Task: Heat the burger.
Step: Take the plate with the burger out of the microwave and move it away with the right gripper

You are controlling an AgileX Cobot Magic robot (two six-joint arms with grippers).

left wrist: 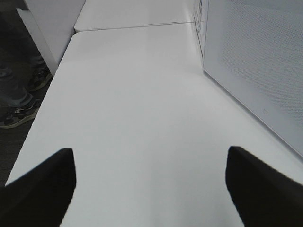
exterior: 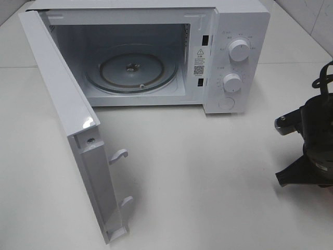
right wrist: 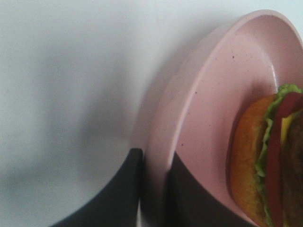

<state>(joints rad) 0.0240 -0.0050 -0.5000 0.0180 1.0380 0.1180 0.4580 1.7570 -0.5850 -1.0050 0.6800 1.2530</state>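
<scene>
Exterior high view: a white microwave (exterior: 156, 52) stands on the white desk (exterior: 208, 182) at 12 o'clock, its door (exterior: 73, 130) swung fully out toward 8 o'clock, two hook latches on its free edge. A round glass turntable (exterior: 131, 70) lies in the cavity; two round knobs (exterior: 238, 50) sit on the panel. The right arm (exterior: 312, 148), dark and angular, enters at 3 o'clock; its gripper shows at the right edge, the burger is out of frame here.

Left wrist view: the left gripper (left wrist: 151, 189) hangs spread wide over bare desk, touching nothing; its two black fingers (left wrist: 40, 189) show only as matte tips. The microwave's perforated white open door lies toward 2 o'clock.

Right wrist view: the right gripper (right wrist: 154, 189) is pressed together on the raised rim of the pink plate (right wrist: 208, 109), one finger outside, one inside. The plate is smooth, speckled and shallow. The burger (right wrist: 265, 161) rests on it just beside the inner finger, at 4 o'clock: glossy golden bun, ruffled green lettuce, red tomato, yellow cheese.
</scene>
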